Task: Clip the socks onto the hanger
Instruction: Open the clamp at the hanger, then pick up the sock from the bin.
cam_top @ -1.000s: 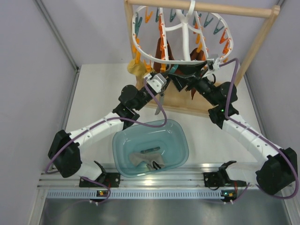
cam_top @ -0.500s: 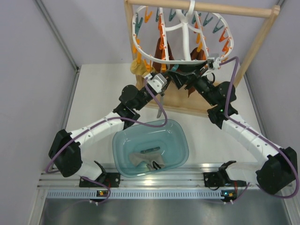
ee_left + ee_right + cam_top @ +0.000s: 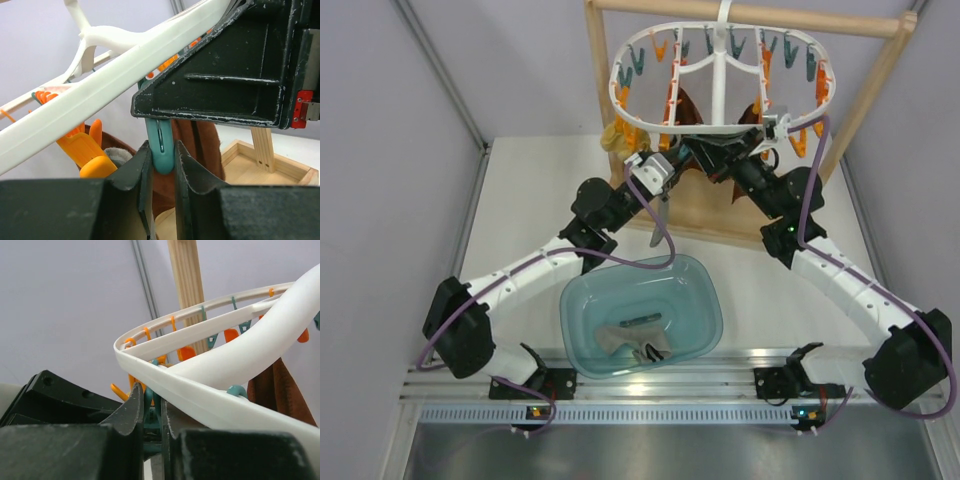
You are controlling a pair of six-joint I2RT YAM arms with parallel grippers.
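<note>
Beneath the hanger (image 3: 100,95), we pinched a teal clip (image 3: 161,142) in the left gripper (image 3: 163,155), likely to squeeze it open. Our right gripper (image 3: 152,401), pressed together on what looked like the same clip's top, seemingly steadied it.

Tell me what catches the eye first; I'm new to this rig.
The white hanger, ringed with orange and teal clips, hangs from the wooden rack at the far end. Under it the left gripper pinches a teal clip, the right gripper shut alongside. A tub of socks sits near the bases.
</note>
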